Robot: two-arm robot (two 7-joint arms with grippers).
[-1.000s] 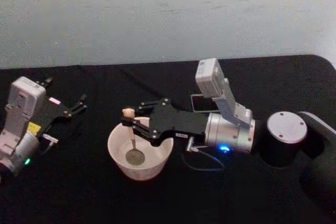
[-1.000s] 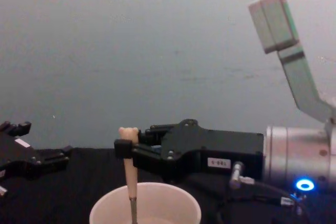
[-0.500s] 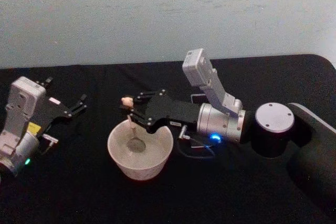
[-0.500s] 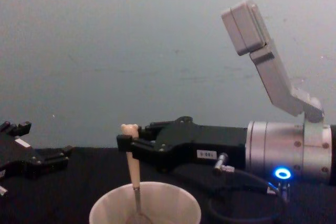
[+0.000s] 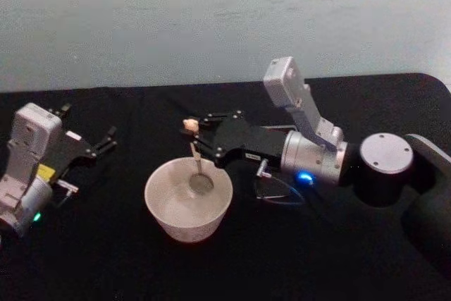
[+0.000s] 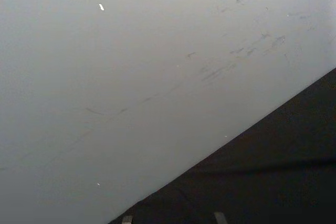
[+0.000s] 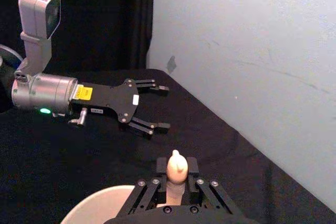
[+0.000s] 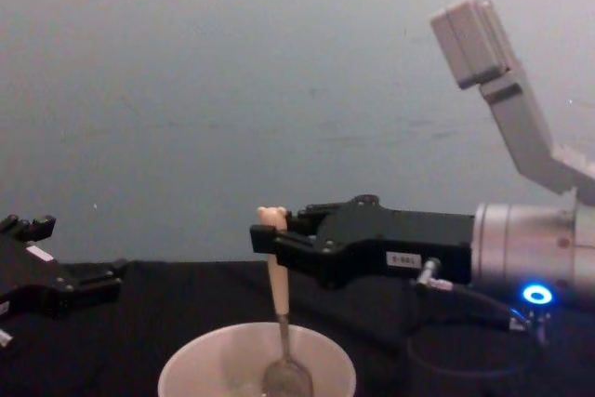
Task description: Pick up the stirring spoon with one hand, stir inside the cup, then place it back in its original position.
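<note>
**Item 1. Left gripper** point(image 5: 88, 123). Parked well to the left of the cup, low over the black table point(image 5: 141, 266). Fingers spread apart, nothing between them; the right wrist view point(image 7: 163, 107) shows the gap plainly. Idle.

**Item 2. Cup** point(image 5: 151, 182). Wide, cream-white, upright on the table, taken here as the landmark. Contents cannot be told. Judged light and thin-walled, so it is likely to slide or tip if pushed sideways from inside.

**Item 3. Spoon** point(image 5: 196, 156). Stands nearly upright inside the cup, toward its right rear part. The metal bowl sits low in the cup; whether it touches the bottom cannot be told. The beige handle rises above the rim, bear head on top point(image 8: 271, 218). Judged light, stiff and slim. The smooth handle could swivel or slip in a loose pinch. Best hold is high on the handle, just under the bear head, leaving the neck and bowl free to sweep.

**Item 4. Right gripper** point(image 5: 199, 134). Reaches in level from the right of the cup, just above its rear rim. Clenched on the spoon's handle directly below the bear head point(image 7: 176, 166). Task step judged: stirring under way, return not yet done.
</note>
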